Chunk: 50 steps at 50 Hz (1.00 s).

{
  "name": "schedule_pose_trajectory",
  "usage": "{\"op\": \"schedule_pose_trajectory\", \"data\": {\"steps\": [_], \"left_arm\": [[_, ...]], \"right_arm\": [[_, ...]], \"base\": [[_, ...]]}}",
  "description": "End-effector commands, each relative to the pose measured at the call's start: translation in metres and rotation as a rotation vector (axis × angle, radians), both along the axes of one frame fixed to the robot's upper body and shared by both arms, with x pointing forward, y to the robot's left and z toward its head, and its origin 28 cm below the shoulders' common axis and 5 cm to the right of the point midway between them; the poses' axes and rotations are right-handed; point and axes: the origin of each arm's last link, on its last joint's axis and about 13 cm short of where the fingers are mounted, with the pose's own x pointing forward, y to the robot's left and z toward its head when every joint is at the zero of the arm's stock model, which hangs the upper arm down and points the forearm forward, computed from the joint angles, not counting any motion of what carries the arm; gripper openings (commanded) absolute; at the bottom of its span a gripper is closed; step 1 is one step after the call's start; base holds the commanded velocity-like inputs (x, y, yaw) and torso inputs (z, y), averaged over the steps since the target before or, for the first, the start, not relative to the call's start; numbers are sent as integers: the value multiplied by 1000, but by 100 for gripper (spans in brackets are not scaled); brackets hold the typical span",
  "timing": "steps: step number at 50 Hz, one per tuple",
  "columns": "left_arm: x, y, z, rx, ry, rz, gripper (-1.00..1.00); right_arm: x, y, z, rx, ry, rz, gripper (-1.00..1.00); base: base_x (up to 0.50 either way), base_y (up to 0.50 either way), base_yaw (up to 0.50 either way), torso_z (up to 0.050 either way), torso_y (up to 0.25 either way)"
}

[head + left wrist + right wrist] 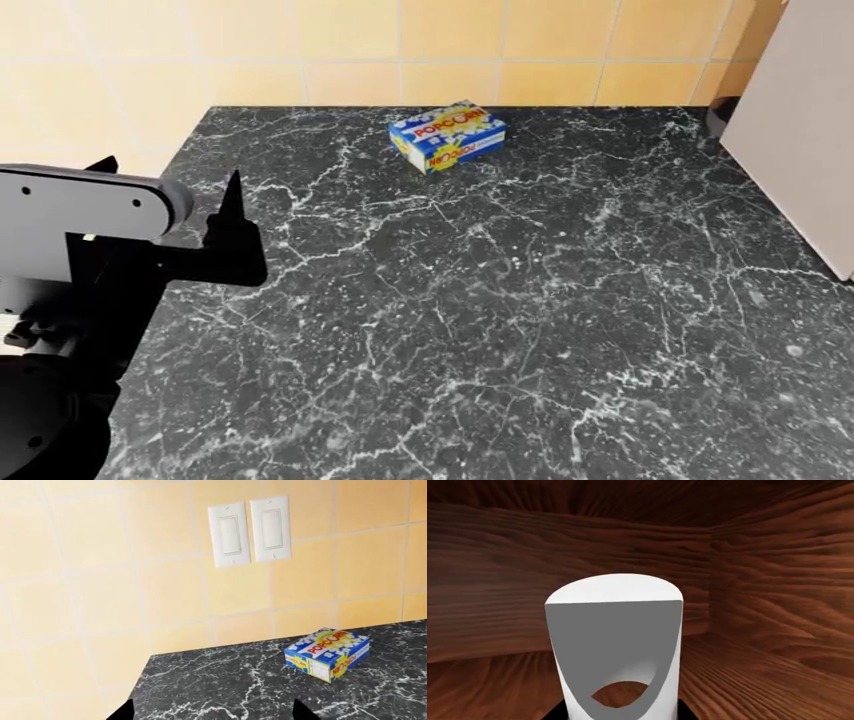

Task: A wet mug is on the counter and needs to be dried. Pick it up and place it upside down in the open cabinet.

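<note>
mug (617, 645) — one, in cabinet (500, 570) | popcorn box (447, 136) — one | left gripper (167, 185) spread; right unclear

White mug (617, 645), dark brown wood-grain cabinet (494, 580), black white-veined counter (534, 300), blue-yellow popcorn box (447, 136), orange-yellow wall tiles (100, 555)

Our robot's left arm (80, 290), seen at the left edge of the head camera's frame

We see a light grey rounded housing with small dark screw holes, matte black links below it, and black pointed fingertips (234, 195); the left wrist frame shows only two black tips at its bottom edge.
</note>
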Motion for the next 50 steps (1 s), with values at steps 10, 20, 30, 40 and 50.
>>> {"op": "schedule_pose_trajectory", "data": {"steps": [10,20,30,40,50], "left_arm": [[0,0,-1,1,-3,5,100],[0,1,-2,-1,-1,5,100],[1,0,-3,1,4,5,100],[2,1,-4,1,7,7,100],[2,0,-4,1,9,7,100]], "right_arm": [[-2,-2,2,-13,-7,-23,-100],[-1,-6,1,-5,-5,-35,-100],[7,-13,-4,20,25,-50,-100],[10,-13,-6,12,34,-65,-100],[14,-16,-9,5,48,-92,-100]], "base": [[0,0,0,0,-82],[0,0,0,0,0],[0,0,0,0,0],[0,0,0,0,0],[0,0,0,0,0]]}}
